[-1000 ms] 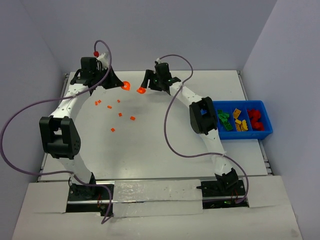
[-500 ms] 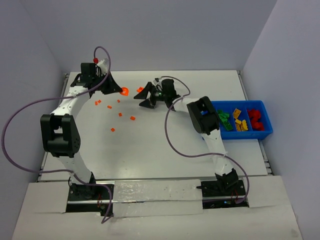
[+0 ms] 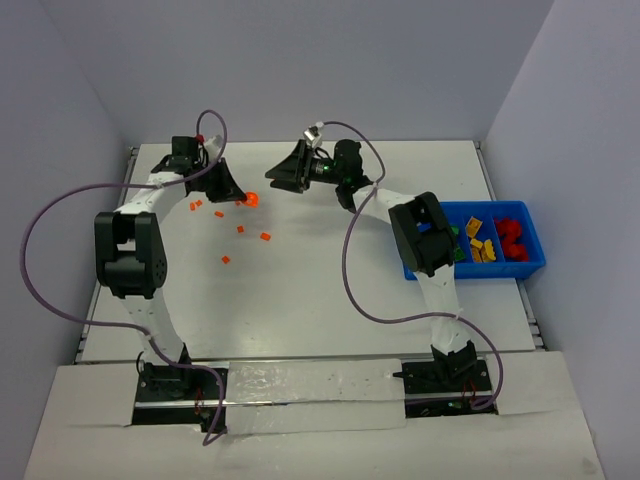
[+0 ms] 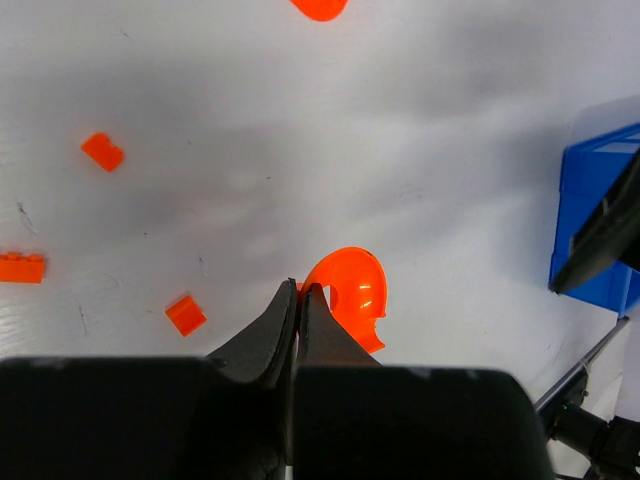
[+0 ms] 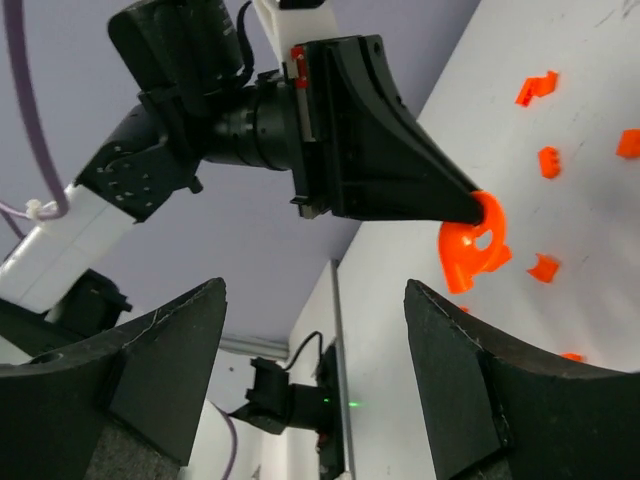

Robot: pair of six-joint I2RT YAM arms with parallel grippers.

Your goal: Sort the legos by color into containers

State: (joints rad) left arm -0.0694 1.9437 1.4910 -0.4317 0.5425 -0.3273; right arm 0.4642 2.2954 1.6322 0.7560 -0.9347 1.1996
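My left gripper (image 3: 241, 197) is shut on the edge of a round orange lego (image 3: 252, 199), held just above the table at the far left; the jaws (image 4: 300, 292) pinch its rim (image 4: 347, 293). My right gripper (image 3: 276, 177) hovers close to the right of it, open and empty, its fingers (image 5: 165, 365) wide apart and facing the left gripper (image 5: 385, 160) and the lego (image 5: 470, 247). Several small orange legos (image 3: 241, 230) lie scattered on the table. The blue bin of containers (image 3: 530, 262) sits at the right edge with green (image 3: 447, 241), yellow (image 3: 481, 247) and red (image 3: 512, 238) legos sorted inside.
Loose orange bricks (image 4: 102, 151) (image 4: 185, 314) lie under and left of my left gripper, and another orange piece (image 4: 320, 7) shows at the top edge. Purple cables loop over both arms. The table's far rail and grey walls are close behind both grippers.
My left gripper has moved down with the round orange lego. My right gripper swung back toward the far edge and now faces left; its elbow shifted right.
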